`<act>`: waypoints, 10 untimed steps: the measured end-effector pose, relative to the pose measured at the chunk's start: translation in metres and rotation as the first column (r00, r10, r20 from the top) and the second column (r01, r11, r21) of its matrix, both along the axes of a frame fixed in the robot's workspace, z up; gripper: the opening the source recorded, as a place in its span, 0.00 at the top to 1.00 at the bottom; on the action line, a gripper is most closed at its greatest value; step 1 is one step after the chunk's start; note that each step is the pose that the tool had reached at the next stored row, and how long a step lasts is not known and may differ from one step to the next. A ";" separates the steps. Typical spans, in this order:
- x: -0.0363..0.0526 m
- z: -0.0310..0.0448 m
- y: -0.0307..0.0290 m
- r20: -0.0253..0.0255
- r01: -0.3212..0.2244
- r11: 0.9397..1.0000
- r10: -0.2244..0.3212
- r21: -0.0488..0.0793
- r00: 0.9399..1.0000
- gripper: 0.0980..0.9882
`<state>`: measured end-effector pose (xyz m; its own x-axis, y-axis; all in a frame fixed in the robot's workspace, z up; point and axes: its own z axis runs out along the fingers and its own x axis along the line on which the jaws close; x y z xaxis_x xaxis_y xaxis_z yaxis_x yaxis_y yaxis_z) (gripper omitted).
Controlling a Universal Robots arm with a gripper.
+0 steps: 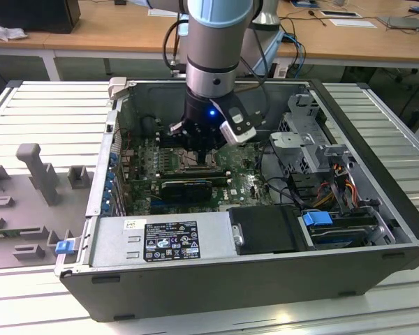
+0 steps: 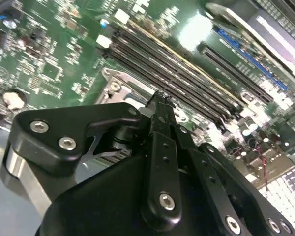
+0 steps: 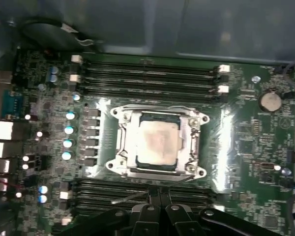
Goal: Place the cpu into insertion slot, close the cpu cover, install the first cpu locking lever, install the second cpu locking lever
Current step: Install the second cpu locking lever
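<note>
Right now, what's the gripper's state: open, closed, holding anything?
Gripper: fingers closed together, nothing visibly held, poised beside the insertion slot, where the cpu already sits.

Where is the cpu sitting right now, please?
In the first wrist view the cpu lies in the insertion slot, between two banks of memory slots.

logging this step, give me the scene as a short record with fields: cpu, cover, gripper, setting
cpu: the cpu sits in the insertion slot, pale top showing
cover: the cpu cover lies flat, framing the chip
gripper: the gripper is low over the motherboard at the socket's edge, beside the memory slots; fingers together in the second wrist view
setting: open computer case on a slatted table
</note>
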<state>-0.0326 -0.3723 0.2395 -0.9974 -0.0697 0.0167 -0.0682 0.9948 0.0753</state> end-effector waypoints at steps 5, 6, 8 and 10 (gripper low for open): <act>-0.0123 -0.0028 -0.0006 0.000 0.000 1.000 0.000 0.014 1.000 0.99; -0.0130 -0.0062 -0.0007 0.000 0.000 1.000 0.000 0.015 1.000 0.99; -0.0135 -0.0120 -0.0007 0.000 0.000 1.000 0.000 0.015 1.000 0.99; -0.0143 -0.0176 -0.0007 0.000 -0.002 1.000 0.002 0.015 1.000 0.99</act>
